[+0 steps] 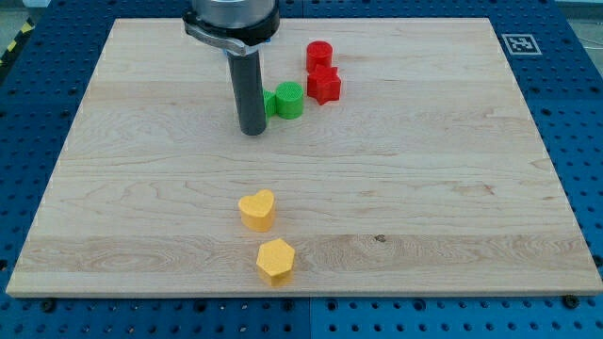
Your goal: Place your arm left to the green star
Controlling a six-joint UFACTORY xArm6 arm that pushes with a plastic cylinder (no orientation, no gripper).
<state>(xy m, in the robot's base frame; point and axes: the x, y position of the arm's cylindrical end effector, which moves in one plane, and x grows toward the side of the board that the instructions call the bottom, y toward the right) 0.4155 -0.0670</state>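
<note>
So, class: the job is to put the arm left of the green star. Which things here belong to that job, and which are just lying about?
Belongs to the job:
- my tip, just left of the green blocks
- green star, partly hidden behind the rod

Just lying about:
- green cylinder
- red cylinder
- red block
- yellow heart
- yellow hexagon
- wooden board

No legible text or numbers. One black-and-white square code marker [518, 43] sits just right of the board's [424, 188] top-right corner.
</note>
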